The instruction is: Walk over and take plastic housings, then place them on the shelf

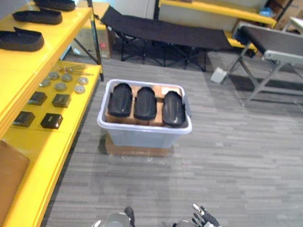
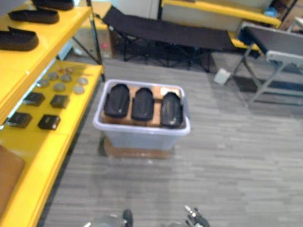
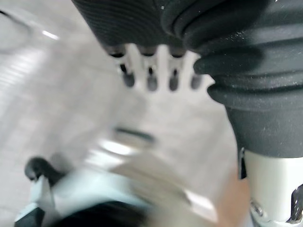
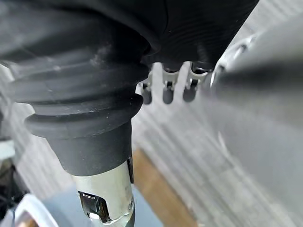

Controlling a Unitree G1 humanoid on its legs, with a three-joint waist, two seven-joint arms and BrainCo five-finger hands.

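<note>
Grey plank floor (image 1: 230,164), with a two-tier yellow shelf (image 1: 46,153) along the robot's left. The shelf's upper tier carries three black housings (image 1: 17,39) laid in a row, and its lower tier carries small discs (image 1: 66,80) and dark blocks (image 1: 43,109). Ahead on the floor, a pale bin (image 1: 139,138) standing on a brown base (image 1: 136,149) holds three more plastic housings (image 1: 146,103). They lie side by side, each with its long axis running away from the robot. The bin sits straight in front of both arms and well apart from them, just beside the shelf's lower tier. The right robot hand (image 1: 206,222) hangs low with fingers spread and empty. The left robot hand (image 3: 151,81), seen from its wrist, has straight fingers and grips nothing. Neither hand is clearly nearer: the left-most housing favours the left hand, the right-most the right. Judged stage: approach, with the walk to the bin not yet finished and no grasp begun.
</note>
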